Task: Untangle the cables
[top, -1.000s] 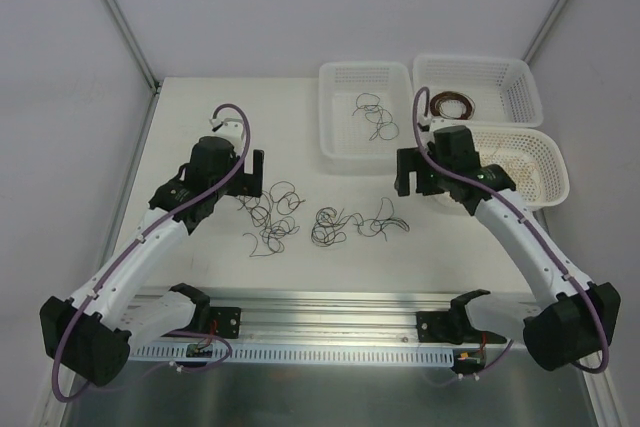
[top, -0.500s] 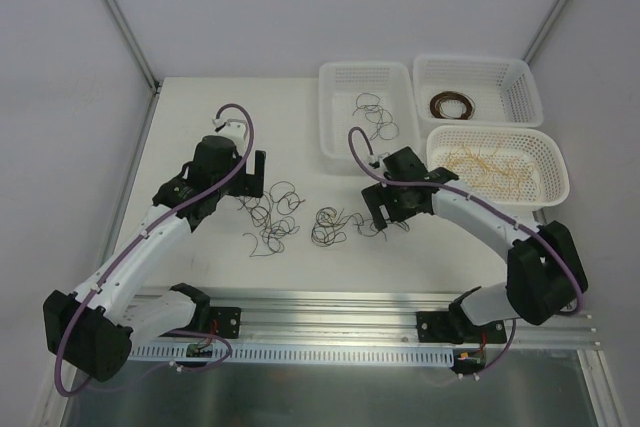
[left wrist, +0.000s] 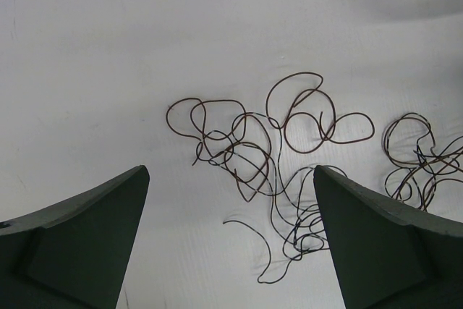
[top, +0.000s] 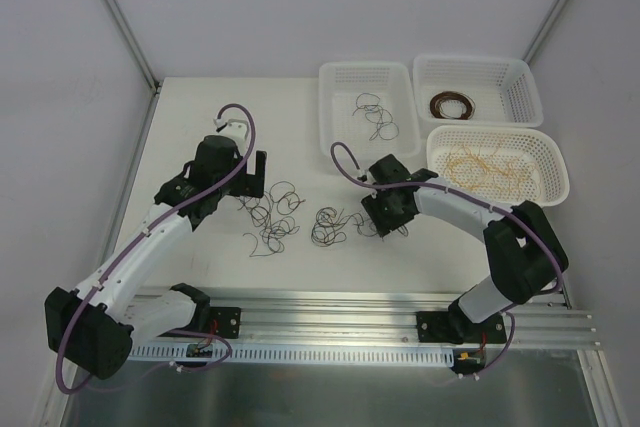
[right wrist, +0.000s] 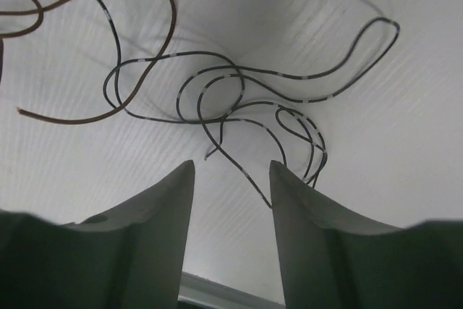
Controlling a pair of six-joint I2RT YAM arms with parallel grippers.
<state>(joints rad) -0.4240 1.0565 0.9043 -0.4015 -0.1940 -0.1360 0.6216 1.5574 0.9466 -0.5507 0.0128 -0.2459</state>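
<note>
Holding black, brown, tan cables (top: 372, 115), baskets (top: 365, 69) stand — left gripper (left wrist: 231, 175) wide, right gripper (right wrist: 231, 168) half-open, both empty.

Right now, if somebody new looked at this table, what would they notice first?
Probably the messy tangle of curly wires in the middle of the table, black and brown all looped together. The right gripper hangs low over the tangle's right end, with a black wire running between its parted fingers. At the far right sit three white baskets holding wires sorted by colour.
</note>
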